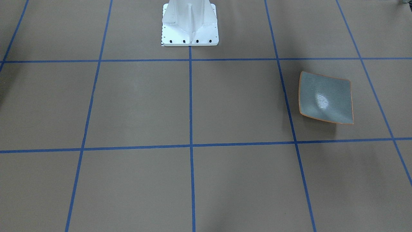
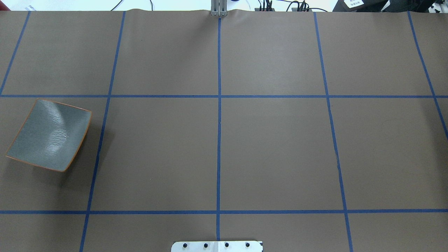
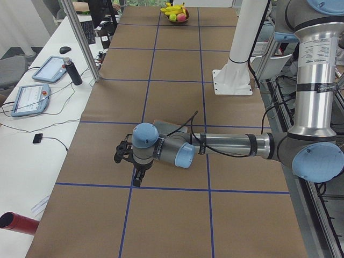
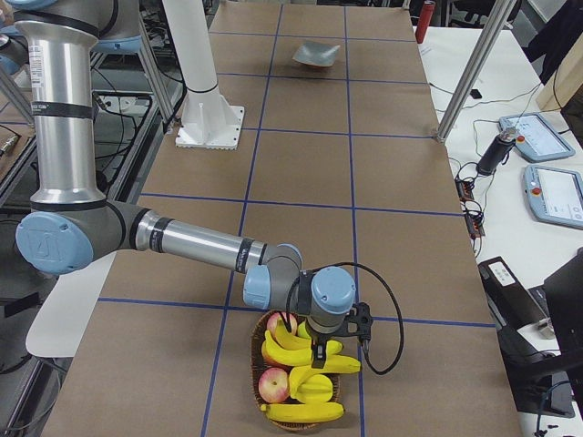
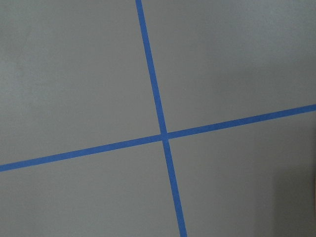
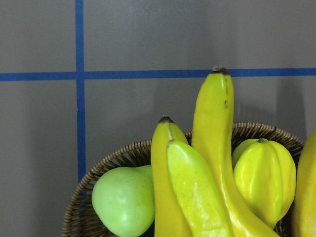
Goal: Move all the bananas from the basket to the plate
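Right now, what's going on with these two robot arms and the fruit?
The right gripper hangs just over the brown woven wicker basket, where the yellow bananas lie among other fruit. The left gripper points down at the brown paper-covered table near the square grey-blue orange-rimmed plate, which is empty. No banana has been moved across yet.

A: What crowds the right gripper (image 4: 319,357)?
B: Packed bananas (image 6: 213,148) right beneath it, with a green pear (image 6: 123,200) and a ribbed yellow fruit (image 6: 264,180) wedged alongside, and the basket (image 6: 123,157) rim around them.
A: And the left gripper (image 3: 137,177)?
B: Flat table (image 5: 222,64) below it, open all round.
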Available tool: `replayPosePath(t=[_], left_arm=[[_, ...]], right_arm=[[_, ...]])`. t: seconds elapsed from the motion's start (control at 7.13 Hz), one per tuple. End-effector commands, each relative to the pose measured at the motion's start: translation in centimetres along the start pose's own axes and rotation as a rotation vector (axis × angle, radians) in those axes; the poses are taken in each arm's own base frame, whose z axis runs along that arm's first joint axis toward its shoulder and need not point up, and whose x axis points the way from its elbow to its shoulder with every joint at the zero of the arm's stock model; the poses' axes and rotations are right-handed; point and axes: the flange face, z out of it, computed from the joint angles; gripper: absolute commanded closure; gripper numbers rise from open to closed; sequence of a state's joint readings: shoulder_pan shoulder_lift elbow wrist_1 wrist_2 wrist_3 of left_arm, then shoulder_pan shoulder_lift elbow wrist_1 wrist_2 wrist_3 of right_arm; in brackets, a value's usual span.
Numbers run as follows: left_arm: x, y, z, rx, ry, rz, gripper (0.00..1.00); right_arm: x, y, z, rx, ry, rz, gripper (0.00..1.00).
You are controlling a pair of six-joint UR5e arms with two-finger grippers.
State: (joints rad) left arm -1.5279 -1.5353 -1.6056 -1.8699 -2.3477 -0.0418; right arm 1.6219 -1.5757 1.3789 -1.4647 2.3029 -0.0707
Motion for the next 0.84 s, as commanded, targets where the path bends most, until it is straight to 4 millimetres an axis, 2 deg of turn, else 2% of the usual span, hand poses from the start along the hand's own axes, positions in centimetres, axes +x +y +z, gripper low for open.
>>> replayPosePath(t=[0.0,0.42,0.7], left_arm=[[0.2,-0.5,-0.2,0.005,0.003,0.005,0.00],[0.5,-0.5,-0.4,0.006,0.003,0.006,0.00],[0.4,-0.4,-0.3,0.004,0.003,0.004,0.00]], right_arm=[[0.6,-2.0,0.4,-0.014,0.038,0.002,0.01],[0.6,-2.2,1.0,-0.031,0.071,-0.007,0.01],[0.1,-1.9,2.3,-0.057,0.070,-0.017,0.01]])
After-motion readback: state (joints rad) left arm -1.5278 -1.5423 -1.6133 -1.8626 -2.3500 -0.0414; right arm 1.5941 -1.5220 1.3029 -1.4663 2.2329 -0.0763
